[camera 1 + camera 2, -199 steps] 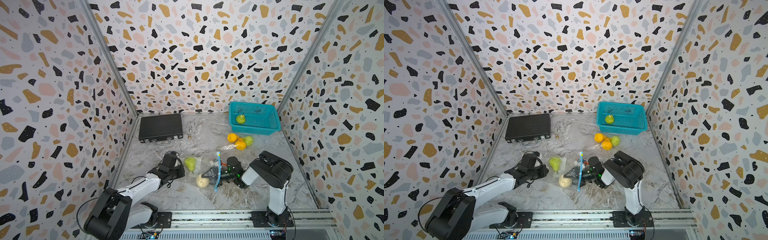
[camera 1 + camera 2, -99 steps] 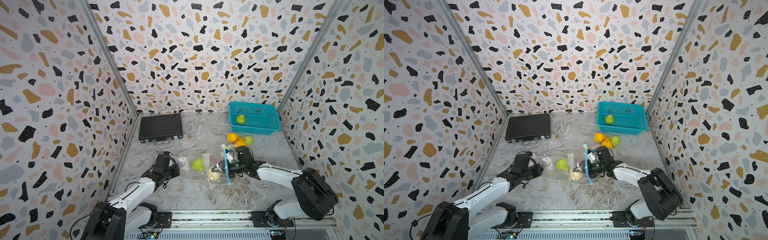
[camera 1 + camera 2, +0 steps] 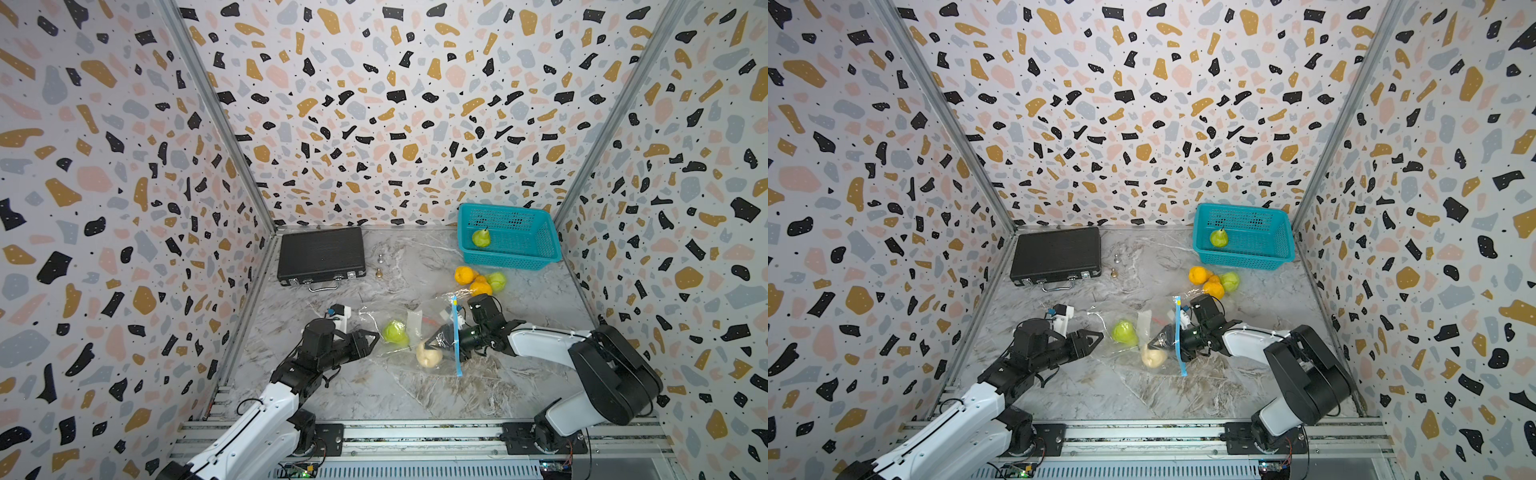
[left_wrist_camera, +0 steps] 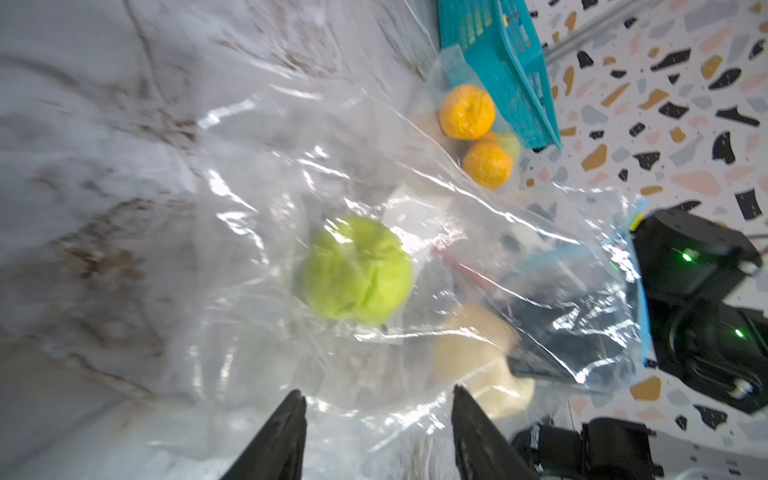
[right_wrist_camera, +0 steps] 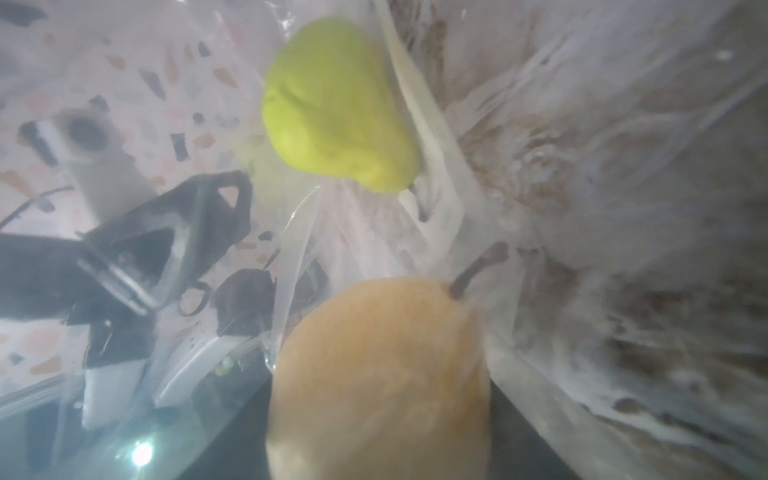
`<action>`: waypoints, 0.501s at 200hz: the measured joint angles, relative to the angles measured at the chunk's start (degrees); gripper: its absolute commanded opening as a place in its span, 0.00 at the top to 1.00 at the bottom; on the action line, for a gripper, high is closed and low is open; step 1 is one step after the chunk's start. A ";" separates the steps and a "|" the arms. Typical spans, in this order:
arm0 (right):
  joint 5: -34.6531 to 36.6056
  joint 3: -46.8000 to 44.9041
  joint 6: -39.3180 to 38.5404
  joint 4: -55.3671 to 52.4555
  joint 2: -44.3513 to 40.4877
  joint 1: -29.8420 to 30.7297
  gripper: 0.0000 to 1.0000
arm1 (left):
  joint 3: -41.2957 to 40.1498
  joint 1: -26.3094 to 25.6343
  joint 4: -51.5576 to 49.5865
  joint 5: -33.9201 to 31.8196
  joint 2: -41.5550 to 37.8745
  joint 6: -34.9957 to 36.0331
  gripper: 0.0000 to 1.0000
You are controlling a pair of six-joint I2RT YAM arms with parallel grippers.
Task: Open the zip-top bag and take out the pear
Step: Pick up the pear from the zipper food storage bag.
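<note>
The clear zip-top bag (image 3: 415,320) lies mid-table, its blue zip strip (image 3: 456,336) standing on the right. Inside it are a tan pear (image 3: 428,356) with a brown stem and a green fruit (image 3: 395,331). My right gripper (image 3: 434,347) reaches in through the bag's mouth. In the right wrist view the pear (image 5: 378,374) fills the space between its dark fingers, so the right gripper (image 5: 380,415) is shut on it. My left gripper (image 3: 372,338) is open at the bag's left end. In the left wrist view the left gripper (image 4: 378,399) has only bag film between its tips.
A teal basket (image 3: 511,257) at the back right holds a green pear (image 3: 481,237). Three oranges (image 3: 464,275) and a green apple (image 3: 496,281) lie in front of it. A black case (image 3: 322,255) sits at the back left, with two small metal pieces (image 3: 379,266) beside it.
My left gripper has opened and let go of the bag's left end. Over the second, the bag with its fruit shifted right and the right arm stretched out low.
</note>
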 measured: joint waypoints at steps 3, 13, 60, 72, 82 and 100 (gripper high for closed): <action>0.00 0.00 0.04 0.28 0.63 0.00 0.29 | -0.04 -0.92 0.26 0.00 0.02 -0.44 0.41; -0.11 -0.04 -0.02 1.11 2.32 0.00 0.28 | -0.22 -3.58 0.98 -0.24 0.31 -1.86 0.41; -0.50 -1.66 0.13 4.74 4.20 0.00 0.17 | 0.22 -13.09 3.69 -3.72 6.36 -5.14 0.41; -0.46 -2.10 -0.09 4.57 3.74 0.00 0.16 | 0.48 -14.36 4.26 -4.59 8.52 -5.38 0.41; -0.42 -2.45 -0.37 4.24 3.10 0.00 0.16 | 0.48 -14.84 4.83 -5.11 9.94 -5.55 0.41; -0.39 -3.17 -0.66 3.93 1.92 0.00 0.15 | 0.48 -15.04 5.57 -6.12 11.47 -5.86 0.41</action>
